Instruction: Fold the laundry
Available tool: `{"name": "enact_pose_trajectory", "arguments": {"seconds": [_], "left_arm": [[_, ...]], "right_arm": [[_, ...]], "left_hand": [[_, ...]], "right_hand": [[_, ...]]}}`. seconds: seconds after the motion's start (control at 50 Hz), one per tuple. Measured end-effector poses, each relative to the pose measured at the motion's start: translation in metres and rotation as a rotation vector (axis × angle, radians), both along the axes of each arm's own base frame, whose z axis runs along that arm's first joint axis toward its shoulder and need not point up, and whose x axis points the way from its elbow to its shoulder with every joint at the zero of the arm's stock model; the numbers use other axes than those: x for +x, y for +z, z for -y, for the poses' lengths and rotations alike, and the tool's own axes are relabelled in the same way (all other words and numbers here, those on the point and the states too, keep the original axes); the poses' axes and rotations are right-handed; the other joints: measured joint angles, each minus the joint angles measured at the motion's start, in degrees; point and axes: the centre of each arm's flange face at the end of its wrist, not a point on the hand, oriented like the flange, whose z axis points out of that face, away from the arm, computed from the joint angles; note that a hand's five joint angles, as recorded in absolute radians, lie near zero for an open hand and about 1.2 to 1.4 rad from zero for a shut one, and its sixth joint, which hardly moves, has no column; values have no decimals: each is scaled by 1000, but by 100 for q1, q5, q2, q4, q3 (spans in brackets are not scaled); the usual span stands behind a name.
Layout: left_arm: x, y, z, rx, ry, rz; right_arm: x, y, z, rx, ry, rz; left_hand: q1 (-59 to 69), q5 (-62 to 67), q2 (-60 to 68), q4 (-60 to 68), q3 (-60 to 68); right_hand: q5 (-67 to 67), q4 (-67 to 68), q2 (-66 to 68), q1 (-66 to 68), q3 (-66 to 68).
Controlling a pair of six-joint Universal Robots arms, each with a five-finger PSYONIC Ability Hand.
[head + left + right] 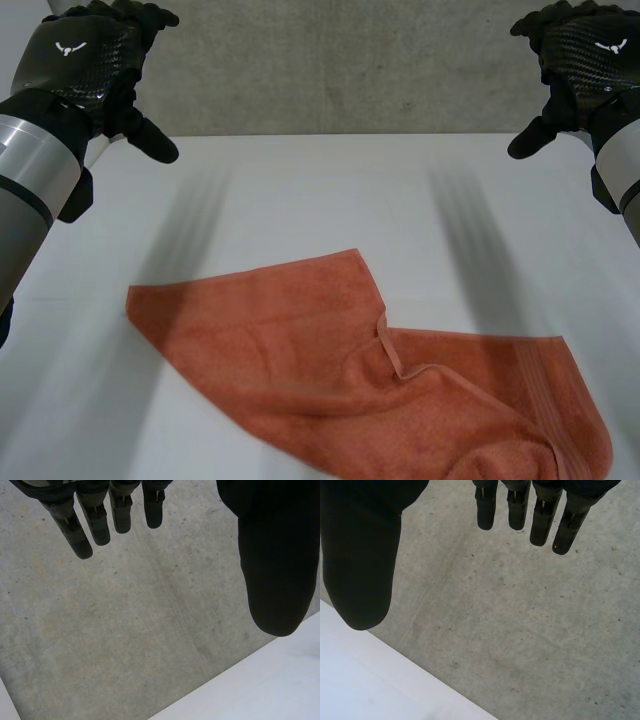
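At the upper left of the head view, the left arm (30,180), a smooth grey cylinder with a darker band, ended in the left hand (85,60). The hand was black, with a woven, glossy sheen across its back and a small white emblem. It hung above the table's far left edge and held nothing. In the left wrist view its fingers (95,522) reached out straight and slightly spread, with the broad, rounded thumb set well apart from them. Past the fingertips lay speckled grey concrete (125,630).

From the lower centre to the lower right of the head view, the towel (330,370) lay on the smooth white table (320,190), well apart from both hands. It was 1 piece of orange-red terry cloth with a nubby pile, spread as a rough slanted band. A blunt corner pointed left, and a hemmed edge turned over near the middle formed a thin ridge. Flat woven stripes ran across the bunched lower-right end.

At the upper right, the right hand (575,50) matched the other in black weave and emblem, and the grey right arm (625,170) sat below it. In the right wrist view its fingers (517,510) were straight and relaxed, the thumb apart from them, gripping nothing.
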Motion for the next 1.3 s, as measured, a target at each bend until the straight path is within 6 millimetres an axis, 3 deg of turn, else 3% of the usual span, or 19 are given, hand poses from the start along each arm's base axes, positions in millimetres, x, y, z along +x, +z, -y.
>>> {"name": "enact_pose_trajectory", "arguments": {"seconds": [0.2,0.32,0.42,0.44,0.6,0.72,0.74,0.76,0.82,1.02,1.1,1.3], "left_arm": [[-4,-9,1,24,-24,18],[-20,-34,-3,85,-146,79],[-51,-75,-18,170,-350,172],[-63,-91,-25,195,-417,209],[-109,-152,-58,234,-623,389],[-133,-195,-72,241,-706,510],[-136,-202,-74,243,-716,524],[-136,-202,-74,243,-716,524],[-142,-212,-76,248,-730,544],[-143,-215,-76,252,-733,544],[-143,-214,-75,247,-728,543],[-142,-215,-75,247,-724,544]], "right_arm": [[3,-9,-3,22,26,-74],[2,-18,-11,90,36,-144],[-4,-28,-19,193,34,-189],[-6,-33,-21,227,33,-198],[-22,-61,-31,379,11,-234],[-38,-89,-39,500,26,-246],[-42,-97,-42,531,38,-242],[-42,-97,-42,531,38,-242],[-49,-108,-46,572,54,-228],[-59,-113,-47,594,45,-204],[-60,-113,-47,591,46,-202],[-59,-113,-47,590,47,-203]], "left_hand": [[0,0,0,0,0],[18,0,13,7,2],[22,21,29,33,13],[116,22,93,85,13],[181,21,167,158,101],[1276,1031,1111,1112,1040],[2170,1841,2012,1935,1943],[2170,1841,2012,1935,1943],[4247,3843,3969,3965,3897],[4516,4394,4559,4548,4464],[1809,1925,1993,2013,1987],[1730,1627,1742,1709,1707]], "right_hand": [[0,0,0,0,0],[0,0,0,0,0],[0,0,0,0,0],[0,0,0,0,0],[0,0,0,0,0],[0,0,0,0,0],[0,0,0,0,0],[0,0,0,0,0],[0,0,0,0,0],[0,0,0,0,0],[0,0,0,0,0],[0,0,0,0,0]]}}
